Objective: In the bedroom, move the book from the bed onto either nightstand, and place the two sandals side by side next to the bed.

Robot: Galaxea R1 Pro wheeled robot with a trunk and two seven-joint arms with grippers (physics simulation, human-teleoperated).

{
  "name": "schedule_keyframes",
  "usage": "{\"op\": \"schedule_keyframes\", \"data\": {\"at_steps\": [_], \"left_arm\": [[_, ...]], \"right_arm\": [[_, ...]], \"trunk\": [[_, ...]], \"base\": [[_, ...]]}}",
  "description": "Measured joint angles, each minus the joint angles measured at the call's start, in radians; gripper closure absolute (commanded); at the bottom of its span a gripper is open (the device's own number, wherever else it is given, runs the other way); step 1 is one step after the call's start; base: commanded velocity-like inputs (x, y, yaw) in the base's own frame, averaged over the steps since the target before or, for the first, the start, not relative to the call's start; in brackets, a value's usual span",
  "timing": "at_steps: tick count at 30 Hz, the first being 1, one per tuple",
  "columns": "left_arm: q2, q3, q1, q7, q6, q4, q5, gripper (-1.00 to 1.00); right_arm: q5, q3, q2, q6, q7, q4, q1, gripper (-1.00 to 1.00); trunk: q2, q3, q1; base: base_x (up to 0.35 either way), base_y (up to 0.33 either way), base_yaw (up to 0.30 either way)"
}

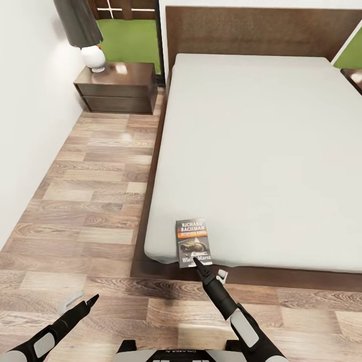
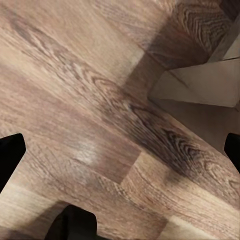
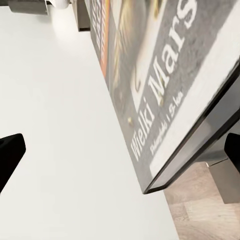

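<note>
- Our right gripper, fingers spread, sits at the book on the bed's near left corner.
- We should straddle its overhanging edge squarely before pinching.
- Our left gripper hangs spread above the floor.

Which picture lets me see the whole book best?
The head view: the whole book lies flat at the mattress's near corner, title readable. The right wrist view shows only part of its cover, very close. The left wrist view looks at wooden floor.
</note>
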Motion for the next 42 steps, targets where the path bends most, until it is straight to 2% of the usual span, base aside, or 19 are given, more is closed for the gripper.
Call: {"op": "schedule_keyframes", "data": {"at_steps": [35,42], "left_arm": [[0.0,0.0,0.0,0.0,0.0,0.0,0.0,-1.0],[0.0,0.0,0.0,0.0,0.0,0.0,0.0,-1.0]], "right_arm": [[0.0,-0.001,0.0,0.003,0.0,0.0,0.0,-1.0],[0.0,-0.001,0.0,0.002,0.0,0.0,0.0,-1.0]], "trunk": [[-0.014,-0.006,0.008],[-0.014,-0.006,0.007]], "base": [[0.001,0.0,0.0],[0.153,0.0,0.0]]}}
